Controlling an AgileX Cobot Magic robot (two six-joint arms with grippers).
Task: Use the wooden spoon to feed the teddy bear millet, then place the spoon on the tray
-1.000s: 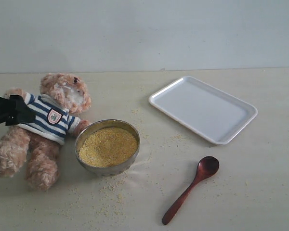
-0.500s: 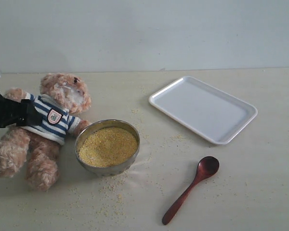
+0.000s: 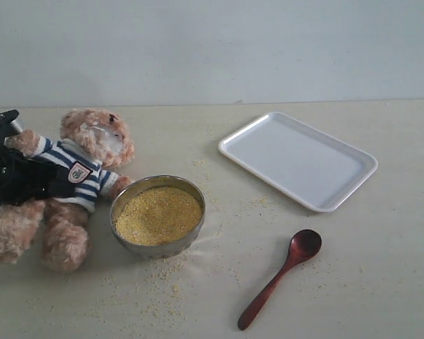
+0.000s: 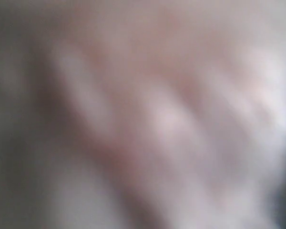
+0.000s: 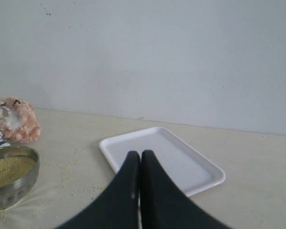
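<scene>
Overall: a pale table [image 3: 381,268] is seen before a plain wall, with yellow grains scattered across it.
Tray: the white tray [image 3: 297,159] is set at an angle on the far right side.
Teddy bear: the teddy bear [image 3: 95,141] is sprawled at the left, just beside the bowl.
Left gripper: the left gripper [image 3: 46,182] is laid over the bear's striped torso; whether it is clenched cannot be told, and its own camera is wholly blurred.
Right gripper: the right gripper [image 5: 139,160] is clenched on nothing, facing the tray.
Bowl: the metal bowl [image 3: 157,246] is filled with millet [image 3: 158,215].
Wooden spoon: the wooden spoon [image 3: 279,277] is left ungrasped on the table, nearer the front than the tray.
</scene>
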